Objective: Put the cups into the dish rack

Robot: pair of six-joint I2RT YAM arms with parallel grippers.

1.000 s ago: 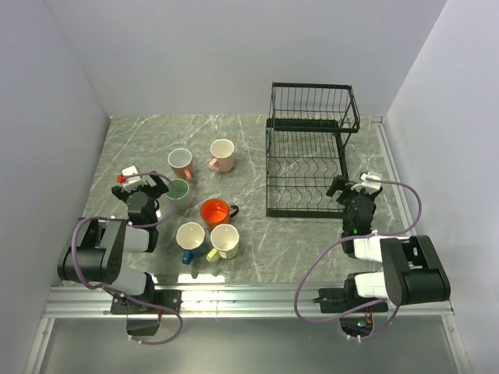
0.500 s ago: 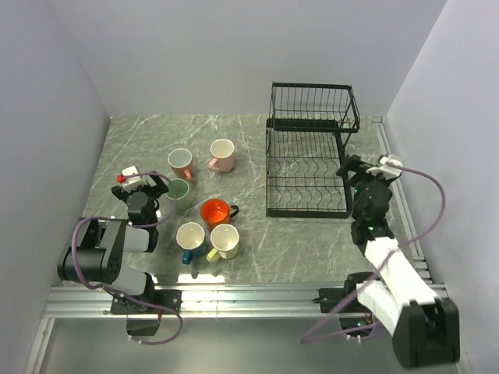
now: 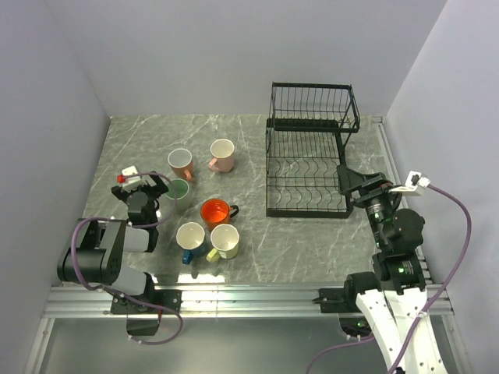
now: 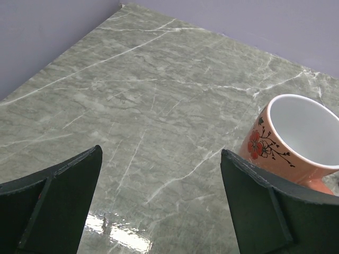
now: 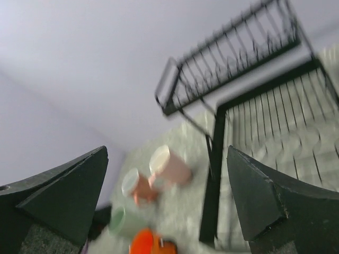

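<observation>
Left fingers (image 4: 53, 201): spread wide apart, nothing between them.
Left gripper (image 3: 143, 185): at the table's left side, just beside the pale green mug (image 3: 178, 190).
Right fingers (image 5: 58, 190): spread wide, holding nothing.
Right gripper (image 3: 352, 178): by the near right corner of the dish rack (image 3: 308, 156), pointing toward it.
Cups: 6, all upright on the table, left of the rack. Left pink mug (image 3: 181, 162), flower-printed, and right pink mug (image 3: 223, 153) farthest back. Orange mug (image 3: 214, 211) central. Blue mug (image 3: 189, 235) and yellow mug (image 3: 224, 238) touching, nearest the arms.
Dish rack: black wire, 2 tiers, back right.
Table (image 3: 257, 234): grey-green marble.
</observation>
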